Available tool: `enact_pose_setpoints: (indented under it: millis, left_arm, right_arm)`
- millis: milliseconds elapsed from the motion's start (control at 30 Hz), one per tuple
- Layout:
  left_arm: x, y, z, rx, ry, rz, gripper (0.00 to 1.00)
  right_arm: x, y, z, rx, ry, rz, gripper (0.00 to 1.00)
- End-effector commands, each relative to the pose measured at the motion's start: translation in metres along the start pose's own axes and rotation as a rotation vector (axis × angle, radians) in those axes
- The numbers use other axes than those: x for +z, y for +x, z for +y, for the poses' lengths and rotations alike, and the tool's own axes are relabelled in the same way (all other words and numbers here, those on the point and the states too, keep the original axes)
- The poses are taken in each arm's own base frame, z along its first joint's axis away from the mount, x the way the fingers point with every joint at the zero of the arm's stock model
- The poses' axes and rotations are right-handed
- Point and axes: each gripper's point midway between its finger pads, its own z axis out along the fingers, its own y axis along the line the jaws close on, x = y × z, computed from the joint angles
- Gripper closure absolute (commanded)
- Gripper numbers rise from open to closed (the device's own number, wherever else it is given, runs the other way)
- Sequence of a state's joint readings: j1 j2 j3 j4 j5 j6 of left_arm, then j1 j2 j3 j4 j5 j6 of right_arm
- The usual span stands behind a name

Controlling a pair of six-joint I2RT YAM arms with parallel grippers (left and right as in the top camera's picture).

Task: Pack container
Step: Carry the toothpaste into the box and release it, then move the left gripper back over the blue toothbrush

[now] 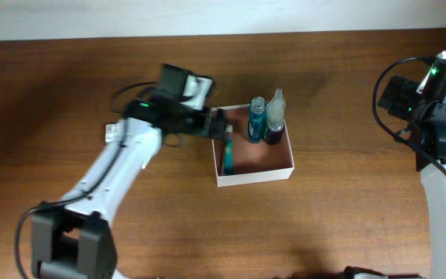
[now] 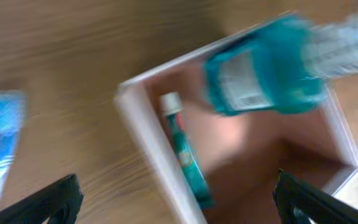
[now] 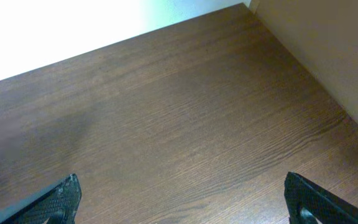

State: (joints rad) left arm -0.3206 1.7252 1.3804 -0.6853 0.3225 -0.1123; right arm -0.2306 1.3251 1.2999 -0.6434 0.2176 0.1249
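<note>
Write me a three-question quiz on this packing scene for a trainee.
1. True or false: the teal tube lies inside the container, along one wall.
2. The left gripper is: A) shut on a bottle; B) open and empty; C) shut on the tube.
3. Which gripper is far from the container?
Key: 1 true; 2 B; 3 the right gripper.

Left pincer [image 2: 178, 186] spread wide, right pincer [image 3: 181, 186] too
</note>
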Motion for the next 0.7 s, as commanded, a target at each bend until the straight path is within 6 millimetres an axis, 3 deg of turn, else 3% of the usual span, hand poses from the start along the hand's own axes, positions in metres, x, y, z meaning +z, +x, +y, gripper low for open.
enact_pose_setpoints:
  millis: [0,133,300,433,567,667]
  left_arm:
    - [-0.043,-0.005,0.047,0.026,-0.074,-0.035,0.01]
    - [-0.051,0.017,0.083,0.017,-0.111,0.04,0.01]
    - [-0.042,0.019,0.113,0.118,-0.233,0.076,0.02]
    - [-0.009,0.03,0.125,0.106,-0.228,0.146,0.11]
    - [0.021,0.036,0.138,0.097,-0.222,0.172,0.32]
    - [0.037,0.044,0.145,0.086,-0.217,0.206,0.35]
  right_arm:
    - [-0.006,-0.009,-0.003,0.014,0.001,-0.026,0.01]
    - [-0.006,-0.009,-0.003,0.014,0.001,-0.026,0.01]
    - [-0.006,-0.009,-0.003,0.014,0.001,-0.026,0.01]
    - [-0.006,-0.009,-0.003,0.014,0.001,-0.026,0.02]
    - [-0.006,-0.009,-0.003,0.014,0.001,-0.026,0.01]
    - [-0.006,-0.009,-0.003,0.014,0.001,-0.026,0.01]
